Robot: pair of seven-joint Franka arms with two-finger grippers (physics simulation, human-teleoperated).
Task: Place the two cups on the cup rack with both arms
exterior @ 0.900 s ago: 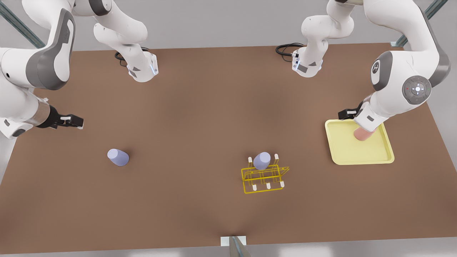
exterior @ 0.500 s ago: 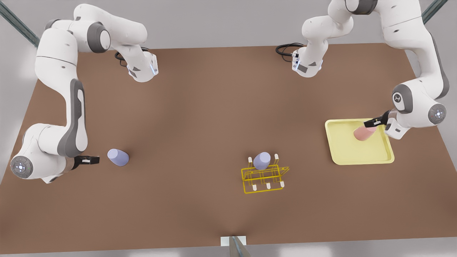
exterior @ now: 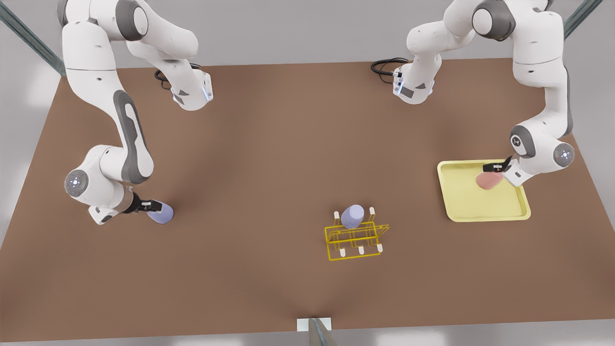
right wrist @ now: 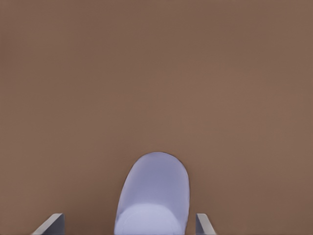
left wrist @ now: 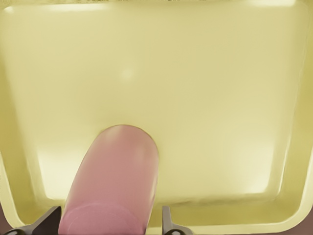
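I am looking at a simulated robot test bench, not a lived-in room: a bare brown table [exterior: 269, 158] fills the frame, two white arm bases [exterior: 192, 93] are bolted along its upper edge, with plain grey floor beyond and metal struts [exterior: 29, 36] in the upper corners.

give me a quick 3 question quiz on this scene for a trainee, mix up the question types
1. True or false: the pink cup lies in the pale yellow tray.
2. Which gripper is at the lavender cup on the bare table? A) left gripper B) right gripper C) neither
3. Fill in: a second lavender cup already sits on the yellow ____.

Key:
1. True; the left gripper has a finger on each side of it.
2. B; the right gripper is open around that cup.
3. Cup rack.
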